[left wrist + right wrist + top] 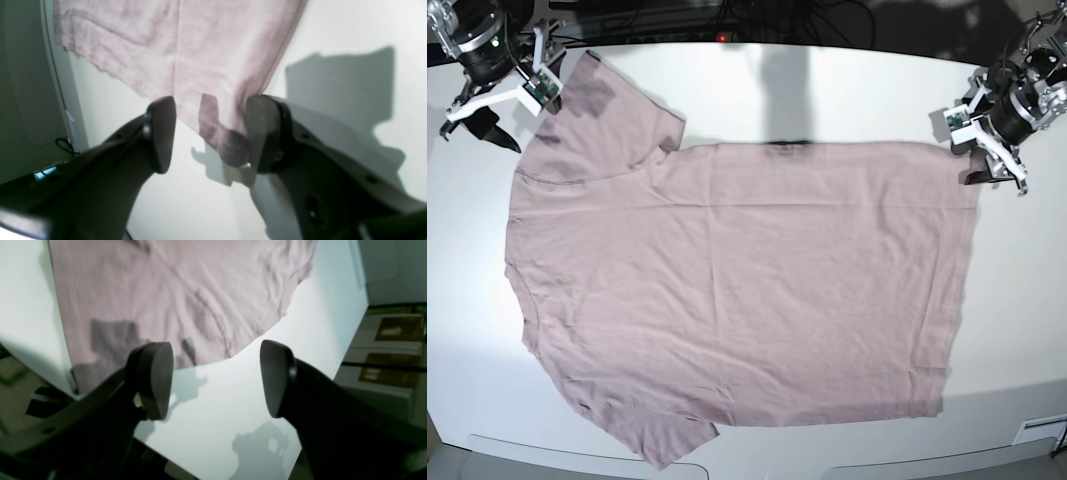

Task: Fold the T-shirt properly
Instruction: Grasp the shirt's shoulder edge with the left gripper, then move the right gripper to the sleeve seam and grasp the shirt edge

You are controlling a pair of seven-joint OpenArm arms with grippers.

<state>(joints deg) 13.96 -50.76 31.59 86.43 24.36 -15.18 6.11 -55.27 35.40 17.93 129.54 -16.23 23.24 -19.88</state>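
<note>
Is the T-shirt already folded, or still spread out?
Spread out: the T-shirt lies flat on the table, both sleeves out.

A robotics lab workstation: a bare white matte tabletop (827, 80) with rounded front corners, two black-and-white robot arms mounted at its far corners, a tangle of black cables (757, 15) along the back edge, and one small red indicator light (720, 38).
</note>
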